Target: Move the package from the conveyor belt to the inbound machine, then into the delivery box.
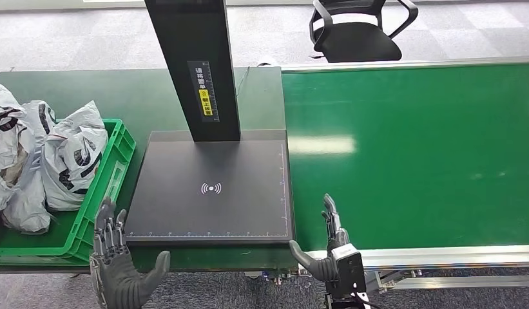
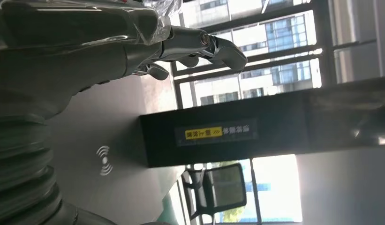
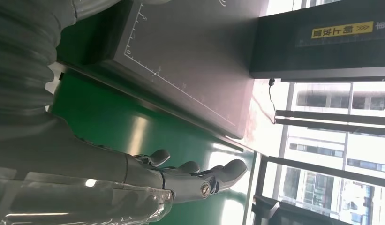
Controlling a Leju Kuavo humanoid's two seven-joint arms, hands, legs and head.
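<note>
- I found both hands empty. The left hand (image 1: 120, 267) had its fingers (image 1: 107, 232) spread and pointing forward, thumb out to the side, pinching nothing. The right hand (image 1: 326, 248) showed the same: fingers (image 1: 330, 215) extended and apart, nothing between them.
- The conveyor belt (image 1: 410, 154), ahead and to the right of the right fingers, carried no package that I could see on the stretch in view.
- The inbound machine (image 1: 210, 190) lay directly ahead, between the two hands; its dark plate was bare, and its upright post (image 1: 196, 64) stood beyond it.
- The delivery box (image 1: 110, 187), a green crate on the counter (image 1: 136, 96) just ahead and left of the left fingers, held several grey-white packages (image 1: 68, 158).
- My judgement: no package was in transit at this moment. Those in the crate appeared finished; whether more were due I could not tell.
- Remaining, if another arrives: lift from the belt, rest on the plate, then drop into the crate.
</note>
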